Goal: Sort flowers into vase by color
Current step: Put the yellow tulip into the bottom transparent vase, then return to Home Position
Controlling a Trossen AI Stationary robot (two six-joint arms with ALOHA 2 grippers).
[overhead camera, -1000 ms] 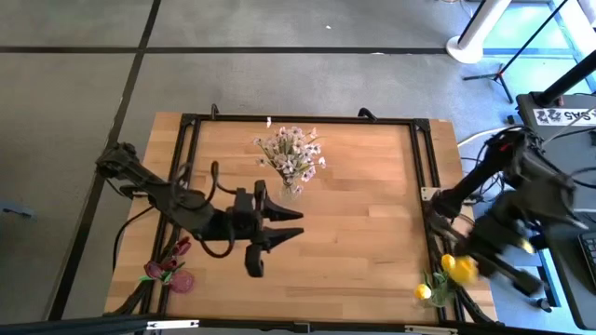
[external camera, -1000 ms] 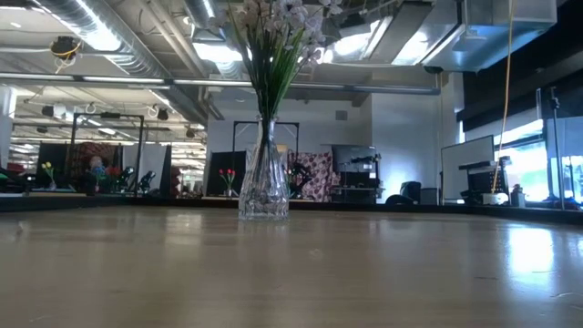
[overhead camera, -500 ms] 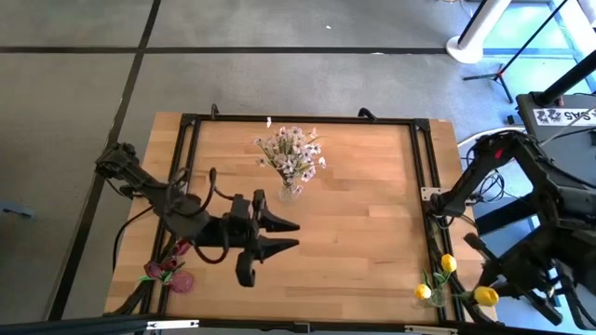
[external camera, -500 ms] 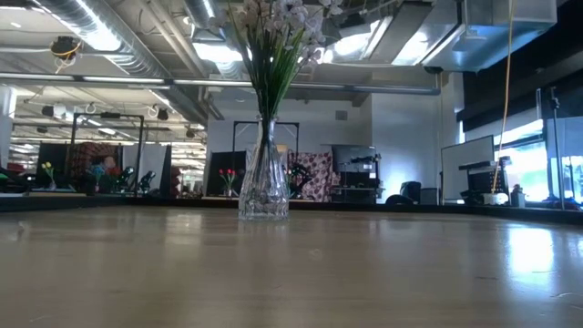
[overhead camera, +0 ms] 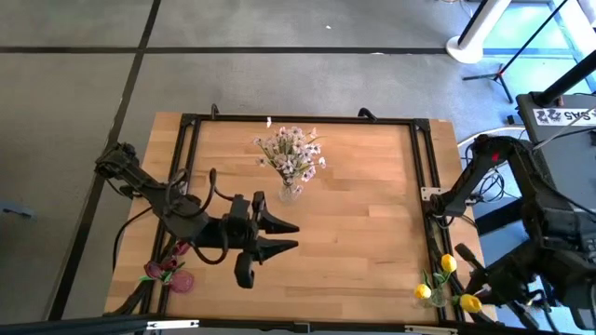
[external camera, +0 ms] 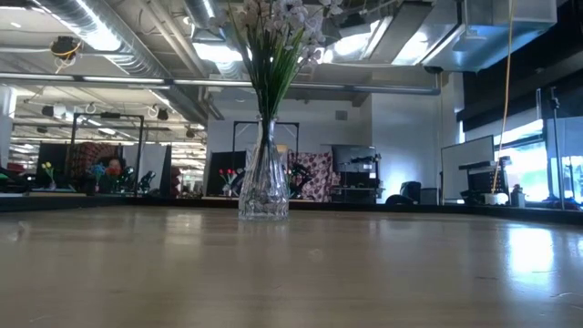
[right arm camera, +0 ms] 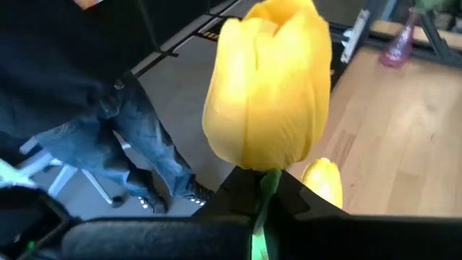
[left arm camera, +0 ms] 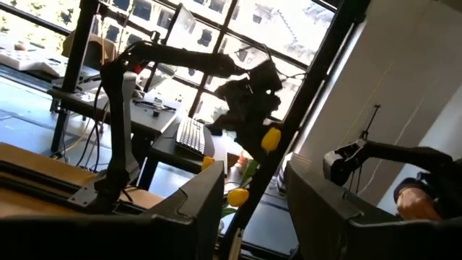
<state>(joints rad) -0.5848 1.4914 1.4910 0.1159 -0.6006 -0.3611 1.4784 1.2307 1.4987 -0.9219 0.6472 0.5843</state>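
Observation:
My right gripper (overhead camera: 480, 300) is shut on a yellow tulip (overhead camera: 471, 302) over the table's near right corner. It is beside a small vase (overhead camera: 436, 296) that holds two yellow tulip buds (overhead camera: 448, 263). The held bud fills the right wrist view (right arm camera: 267, 87). My left gripper (overhead camera: 296, 234) is open and empty above the table's middle, pointing right. A glass vase (external camera: 264, 187) with white-pink blossom sprays (overhead camera: 291, 154) stands at the far middle. Dark red tulips (overhead camera: 166, 270) stand in a pink vase (overhead camera: 182, 280) at the near left. My right gripper pinches the tulip's green stem (right arm camera: 264, 191) between its two fingers, just below the bud. The bud stands out past the fingertips. The tulip is lifted clear of the table and the vase.
A black frame (overhead camera: 424, 167) runs around the wooden table top (overhead camera: 363, 205). A second yellow bud (right arm camera: 323, 180) shows close behind the held one. A person in jeans (right arm camera: 108, 130) stands off the table near my right arm. Desks and stands fill the room to the right.
My right gripper has carried the yellow tulip from beside the yellow-tulip vase toward the near edge, ending over the table's near right corner. My left gripper has shifted a little toward the near edge, still open.

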